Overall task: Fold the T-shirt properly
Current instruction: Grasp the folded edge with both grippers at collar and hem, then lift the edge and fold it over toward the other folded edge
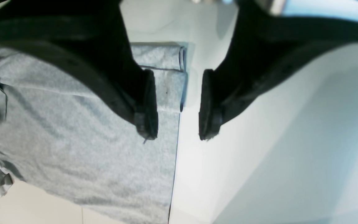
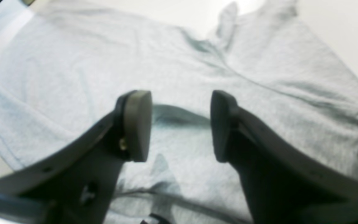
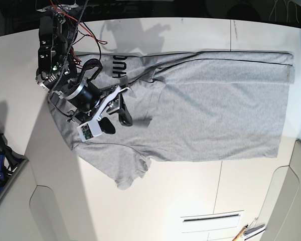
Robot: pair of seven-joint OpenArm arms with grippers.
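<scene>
— Looking across the base view, what is lying where?

— The T-shirt (image 3: 210, 108) is spreading over the white tabletop (image 3: 180, 201), from the upper right of the frame toward the left, with one sleeve (image 3: 125, 173) hanging toward the lower centre and black lettering (image 3: 119, 65) showing at the upper left. Only the right fingers (image 3: 115, 119) are appearing there, at centre left, sitting over the cloth with red wires (image 3: 88, 32) trailing above.

— And what are the wrist cameras adding?

— The right wrist view is showing its right fingers (image 2: 180, 126) parted wide, gripping nothing, with grey cloth (image 2: 179, 77) filling the frame behind and between them. The left wrist view is showing the left fingers (image 1: 178, 107), also spread apart and empty, straddling the shirt's straight edge (image 1: 176, 149): one finger is covering cloth on the left, the other is hanging over bare tabletop (image 1: 275, 155) on the right. A folded hem corner (image 1: 166, 59) is lying just above them.
</scene>
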